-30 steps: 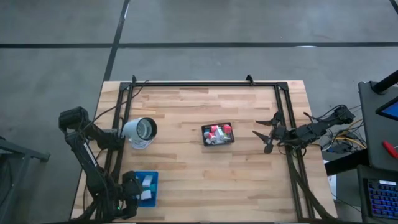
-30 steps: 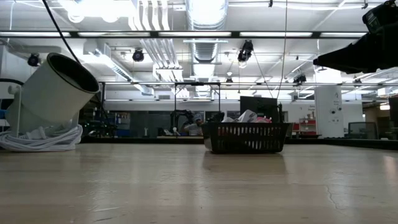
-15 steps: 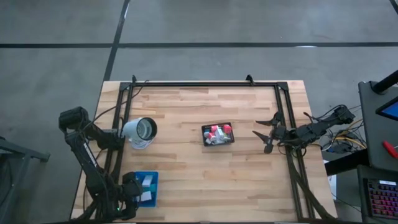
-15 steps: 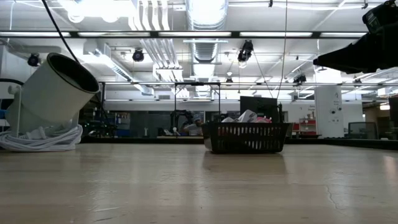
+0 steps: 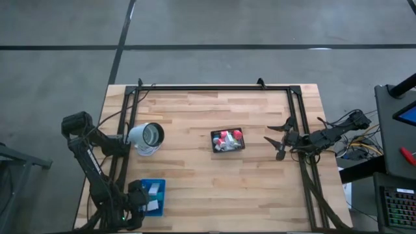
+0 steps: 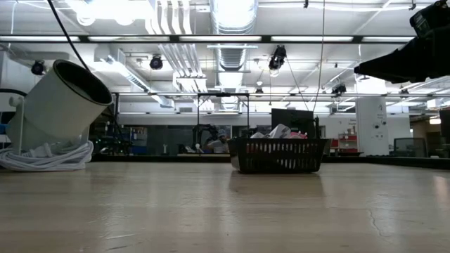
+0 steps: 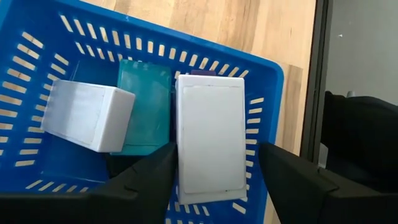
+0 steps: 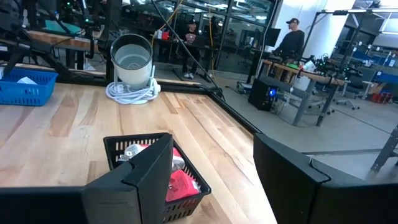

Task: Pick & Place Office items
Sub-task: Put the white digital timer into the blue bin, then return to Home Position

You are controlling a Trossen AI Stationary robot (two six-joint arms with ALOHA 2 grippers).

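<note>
- Now my left gripper (image 7: 214, 171) stands over the blue tray (image 7: 264, 74) at the near-left corner of the counter (image 5: 195, 169), and its fingers (image 7: 149, 180) have just spread wide apart, one on each side of the white block (image 7: 208, 146).
- That white block lies flat in the tray, free of my fingers, with a gap showing on both sides; I judge it to be released, so this piece counts as placed.
- Just beside it lies a teal block (image 7: 144, 102), partly under a second white block (image 7: 87, 115) that rests tilted across it. All three are inside the tray.
- From above nothing else has shifted over the last second: the black basket (image 5: 227, 140) sits mid-counter as before, with red and white pieces (image 5: 225, 137) showing in it.
- My right gripper (image 5: 281, 144) waits near the right edge of the counter, well apart from the basket, fingers partly open and holding nothing. Its wrist view looks across at the basket and the red bits inside it.
- A white lamp (image 5: 148, 136) on a coiled cord stands at the left side, between the tray and the far rail, clear of my path.
- As I read it, the drop is done and more pieces wait in the basket, so the task is partway through. Next I should lift the left arm straight up so my fingers don't catch the tray wall.
</note>
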